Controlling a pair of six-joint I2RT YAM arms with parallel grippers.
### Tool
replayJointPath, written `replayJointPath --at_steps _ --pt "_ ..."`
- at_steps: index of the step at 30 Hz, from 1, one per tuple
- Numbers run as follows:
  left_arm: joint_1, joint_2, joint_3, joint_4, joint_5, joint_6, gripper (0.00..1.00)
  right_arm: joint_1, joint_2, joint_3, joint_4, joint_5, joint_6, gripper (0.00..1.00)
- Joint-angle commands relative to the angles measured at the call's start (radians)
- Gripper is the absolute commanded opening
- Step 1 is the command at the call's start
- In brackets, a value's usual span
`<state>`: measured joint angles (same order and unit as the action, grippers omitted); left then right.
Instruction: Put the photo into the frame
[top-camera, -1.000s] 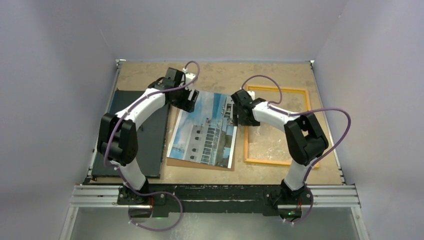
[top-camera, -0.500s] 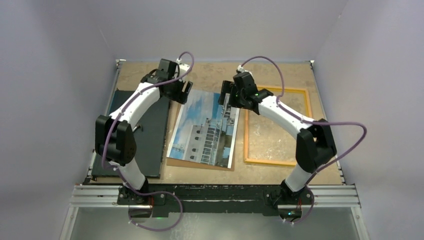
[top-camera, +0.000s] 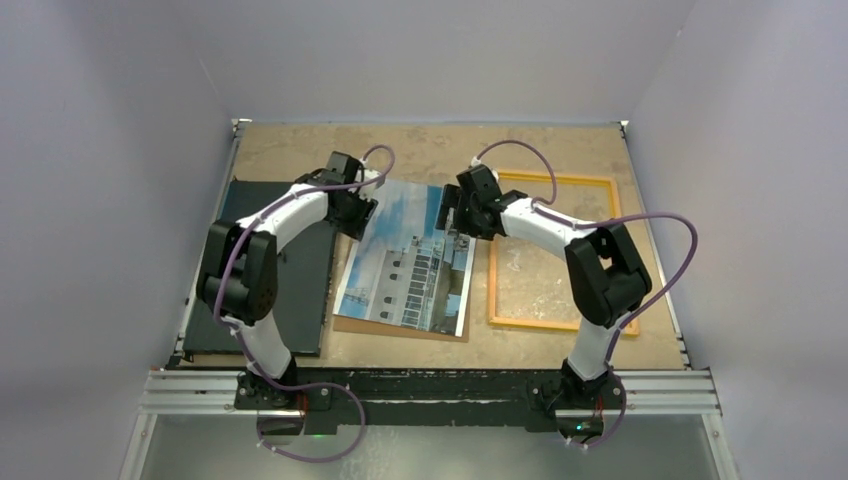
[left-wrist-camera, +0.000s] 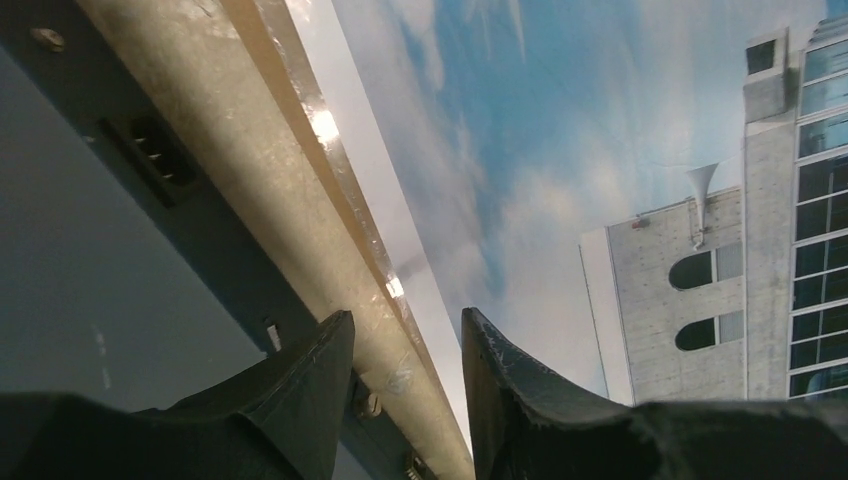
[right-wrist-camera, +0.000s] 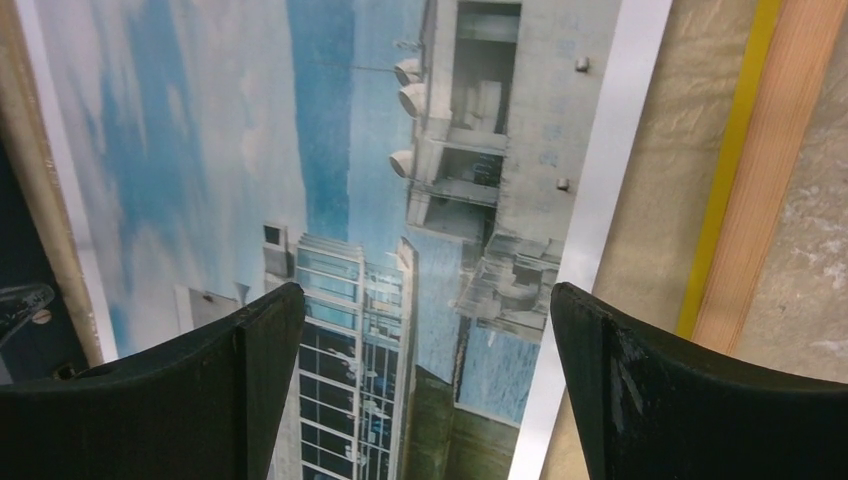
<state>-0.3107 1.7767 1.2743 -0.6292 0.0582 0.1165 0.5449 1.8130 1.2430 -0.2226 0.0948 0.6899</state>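
The table (top-camera: 430, 145) is seen whole only in the top external view. A black board (top-camera: 300, 290) lies along its left side. The frame (top-camera: 560, 178) lies flat on the right, with its long axis running far to near. Inside its border only tan table surface is seen.

The photo (top-camera: 410, 265) lies at the centre, outside the frame and just beside its left rail, on a brown backing board (top-camera: 400, 330). Its long axis runs far to near, with the far end leaning slightly right. The sky end points to the far edge and the building's base to the arms.

The right wrist view alone shows a narrow strip of table between the photo's white margin and the yellow rail. The left wrist view alone shows the backing board's edge passing between that gripper's fingers.

The left gripper (top-camera: 358, 215) is set at the photo's left long edge. Its jaws are partly open and straddle that edge; contact with the sheet cannot be confirmed. The right gripper (top-camera: 452, 215) is held over the photo's far right part, with the jaws spread wide and nothing held.
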Motion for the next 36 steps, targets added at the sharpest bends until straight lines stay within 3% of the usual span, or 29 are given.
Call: replayJointPath --at_steps 1,28,36 --pt "0.001 0.039 -0.046 0.076 0.025 0.008 0.41 0.006 0.008 -0.039 0.011 0.026 0.041 0.94" --pt "0.001 0.125 -0.088 0.119 0.049 0.019 0.31 -0.039 0.057 -0.111 0.045 0.037 0.034 0.97" --pt "0.002 0.087 0.062 0.007 0.075 0.029 0.42 -0.040 0.062 -0.108 0.045 0.039 0.033 0.97"
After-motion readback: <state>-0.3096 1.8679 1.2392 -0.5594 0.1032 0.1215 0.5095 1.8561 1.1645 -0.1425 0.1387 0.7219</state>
